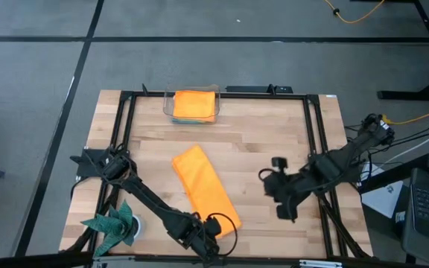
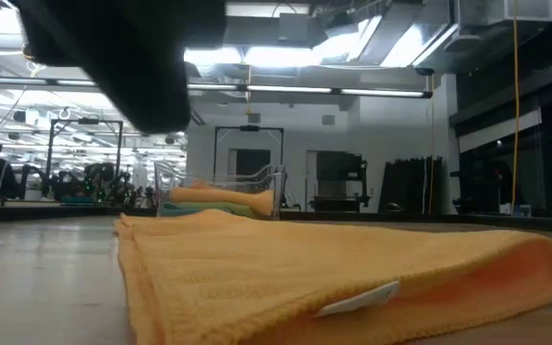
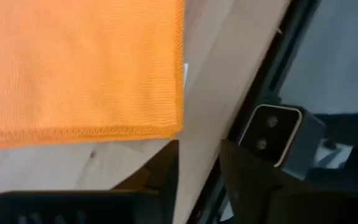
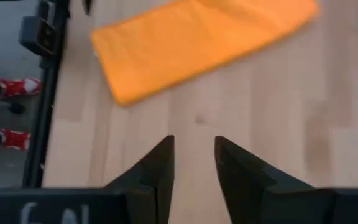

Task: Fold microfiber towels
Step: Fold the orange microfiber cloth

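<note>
One orange towel (image 1: 204,187) lies folded into a long strip across the middle of the wooden table (image 1: 267,145), running diagonally from the centre toward the near edge. More folded towels sit stacked in a clear bin (image 1: 192,106) at the far edge, an orange one on top. My left gripper (image 1: 208,237) hangs just off the strip's near end, fingers a little apart and holding nothing; in its wrist view a broad part of the towel shows with its stitched hem. My right gripper (image 1: 280,195) is moving quickly, well to the right over bare wood, fingers apart with a narrow gap, empty.

I judge the cloth light, soft and floppy, with a plush nap that should grip well but sag when lifted. I would pinch a corner at the hem, both layers together, so the fold does not slide open.
</note>
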Tool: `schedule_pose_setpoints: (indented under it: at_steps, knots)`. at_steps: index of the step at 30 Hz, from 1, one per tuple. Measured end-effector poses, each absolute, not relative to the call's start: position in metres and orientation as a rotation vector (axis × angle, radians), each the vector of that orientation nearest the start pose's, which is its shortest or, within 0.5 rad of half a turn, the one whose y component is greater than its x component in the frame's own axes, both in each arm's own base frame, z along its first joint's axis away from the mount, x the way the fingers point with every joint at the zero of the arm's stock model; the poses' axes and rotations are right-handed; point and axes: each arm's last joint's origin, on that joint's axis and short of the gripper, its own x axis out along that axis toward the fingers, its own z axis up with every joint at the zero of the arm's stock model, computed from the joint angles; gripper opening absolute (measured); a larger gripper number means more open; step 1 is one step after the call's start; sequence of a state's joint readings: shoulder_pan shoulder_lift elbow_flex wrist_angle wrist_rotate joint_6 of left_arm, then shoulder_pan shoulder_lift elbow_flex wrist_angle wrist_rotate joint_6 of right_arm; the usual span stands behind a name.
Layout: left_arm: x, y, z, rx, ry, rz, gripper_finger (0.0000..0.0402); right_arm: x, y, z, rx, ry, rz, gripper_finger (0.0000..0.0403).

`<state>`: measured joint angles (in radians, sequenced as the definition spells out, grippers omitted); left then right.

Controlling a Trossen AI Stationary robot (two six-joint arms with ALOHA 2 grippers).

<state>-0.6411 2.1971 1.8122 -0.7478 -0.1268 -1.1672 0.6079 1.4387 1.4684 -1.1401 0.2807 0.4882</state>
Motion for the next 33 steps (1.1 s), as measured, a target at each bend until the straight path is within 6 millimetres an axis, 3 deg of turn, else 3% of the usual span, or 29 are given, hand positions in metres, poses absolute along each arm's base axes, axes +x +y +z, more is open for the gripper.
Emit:
schedule_pose_setpoints:
  at_steps: [9,14,18,25,29,33]
  knots:
    - [0.376,-0.274,0.192,-0.338,1.129,0.076,0.0169,0.248,0.17,0.295,-0.034,0.883,0.392,0.0116]
    - [0.378,-0.271,0.191,-0.212,1.076,0.076,0.0179,0.253,0.174,0.265,-0.003,0.857,0.414,0.0125]
    - [0.377,-0.269,0.185,-0.194,1.1,0.045,0.0183,0.256,0.177,0.237,-0.028,0.917,0.414,0.0163]
    - [0.374,-0.267,0.165,-0.195,1.102,0.04,0.0183,0.273,0.189,0.196,-0.226,0.942,0.494,0.0241]
    - [0.37,-0.264,0.156,-0.178,1.128,0.053,0.0183,0.281,0.194,0.174,-0.369,0.967,0.559,0.0252]
    - [0.369,-0.267,0.156,-0.182,1.117,0.041,0.0183,0.29,0.201,0.168,-0.419,0.932,0.591,0.0252]
